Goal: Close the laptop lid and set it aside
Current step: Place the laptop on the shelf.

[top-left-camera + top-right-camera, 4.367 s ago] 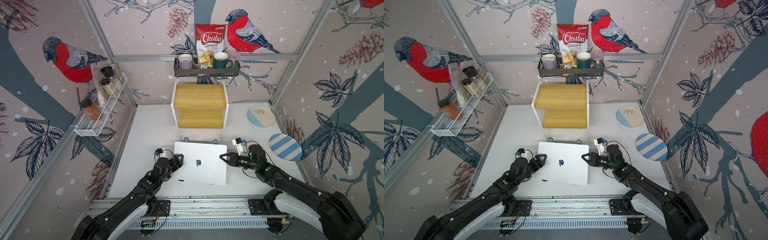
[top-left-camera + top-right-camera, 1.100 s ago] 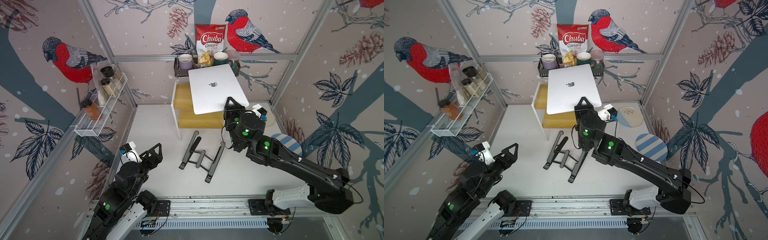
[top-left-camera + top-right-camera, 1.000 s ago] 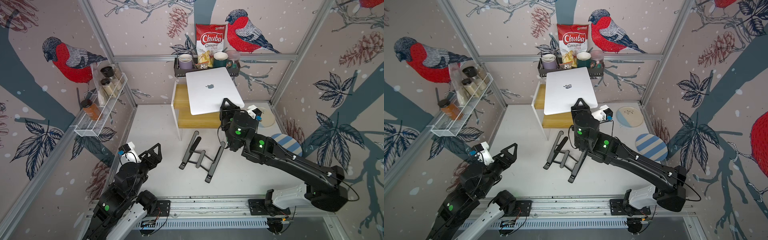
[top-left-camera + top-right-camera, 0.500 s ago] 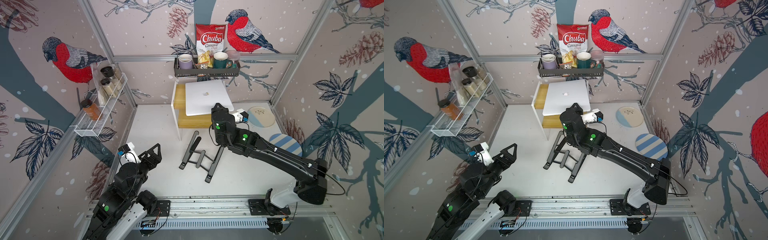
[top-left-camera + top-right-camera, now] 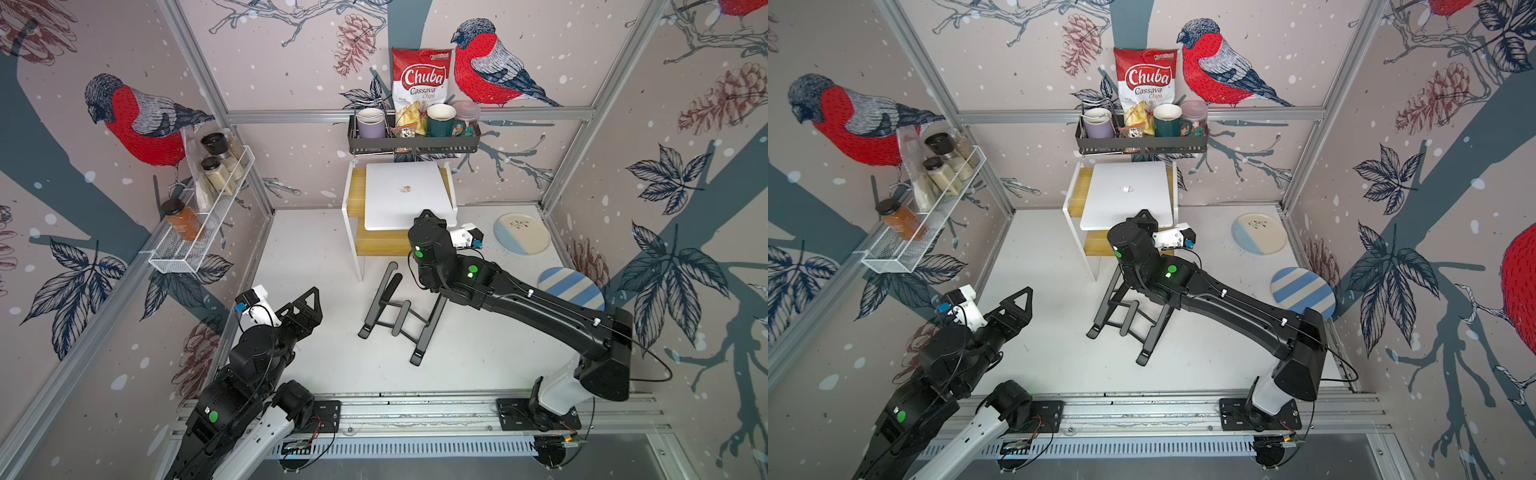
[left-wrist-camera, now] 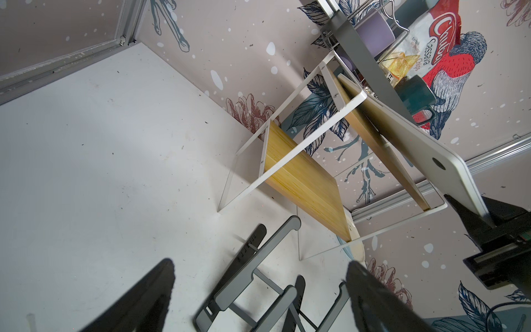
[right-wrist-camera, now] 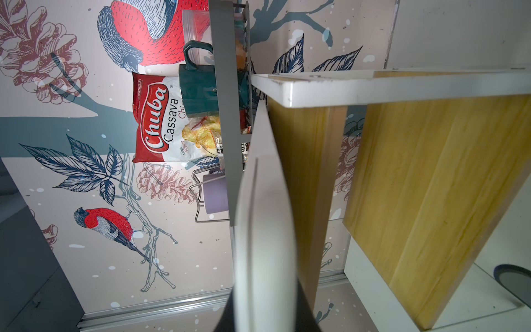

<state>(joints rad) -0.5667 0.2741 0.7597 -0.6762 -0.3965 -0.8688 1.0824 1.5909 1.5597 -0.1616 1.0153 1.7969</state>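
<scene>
One shut silver-white laptop [image 5: 407, 195], logo up, tilts over the shelf [image 5: 356, 195], right hand [image 5: 428, 216] pinching its edge, left hand [image 5: 305, 303] spread

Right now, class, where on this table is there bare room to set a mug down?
Bare: the table between the folding stand and the left wall, and the strip between stand and front rail. Crowded: the shelf top, filled by the laptop the right gripper holds; two plates by the right wall.

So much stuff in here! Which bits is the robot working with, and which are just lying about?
In the job: laptop, closed, gripped by the right end effector; wooden shelf under it.
Lying about: black folding stand, striped plate, pale plate, chips bag, green mug, spice rack.
</scene>
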